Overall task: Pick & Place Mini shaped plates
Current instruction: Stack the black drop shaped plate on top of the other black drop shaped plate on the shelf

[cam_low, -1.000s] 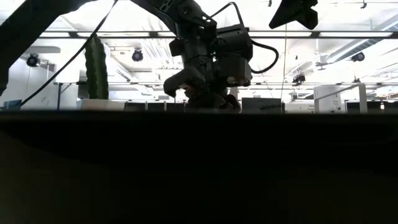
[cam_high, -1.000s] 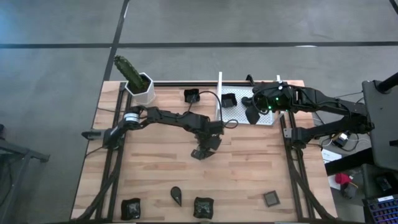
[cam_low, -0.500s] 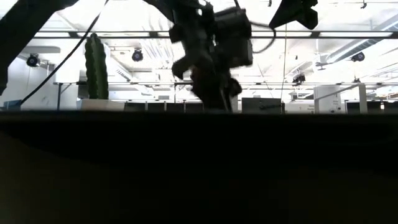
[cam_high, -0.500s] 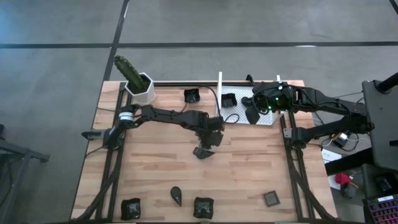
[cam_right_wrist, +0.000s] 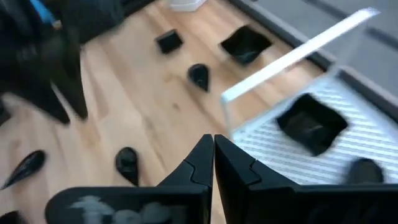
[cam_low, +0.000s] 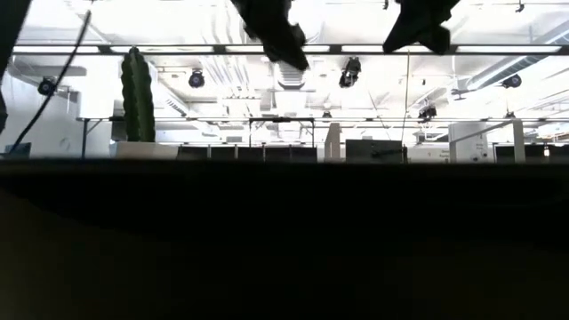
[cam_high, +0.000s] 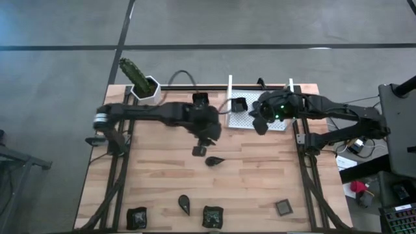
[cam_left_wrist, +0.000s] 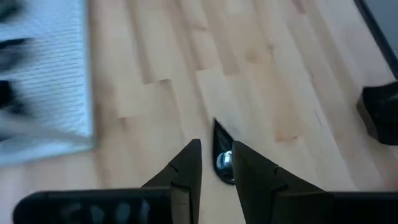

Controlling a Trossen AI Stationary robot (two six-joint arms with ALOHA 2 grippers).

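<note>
The mini shaped plates are small glossy dark dishes. A leaf-shaped one [cam_high: 214, 160] lies flat on the mid-table wood. My left gripper [cam_high: 199, 149] hangs open above and just far-left of it, and in the left wrist view the leaf plate [cam_left_wrist: 222, 160] shows through the gap of the left gripper [cam_left_wrist: 216, 148]. Several more plates lie along the near edge, among them a teardrop plate [cam_high: 185, 204] and a square plate [cam_high: 212, 216]. A square plate [cam_high: 239, 104] sits on the white tray [cam_high: 279, 125]. My right gripper [cam_high: 258, 120] hovers shut and empty over the tray's left part.
A white hexagonal pot with a cactus [cam_high: 144, 88] stands at the far-left corner, and another square plate [cam_high: 200, 99] lies near the far edge. The tray has an upright white divider [cam_right_wrist: 292, 56] on its left side. Both grippers show high above the table in the low view.
My left gripper was down on the leaf plate at mid-table; it has risen well clear. The leaf plate stays lying on the wood about where it was. My right gripper has shifted slightly toward the table's left.
</note>
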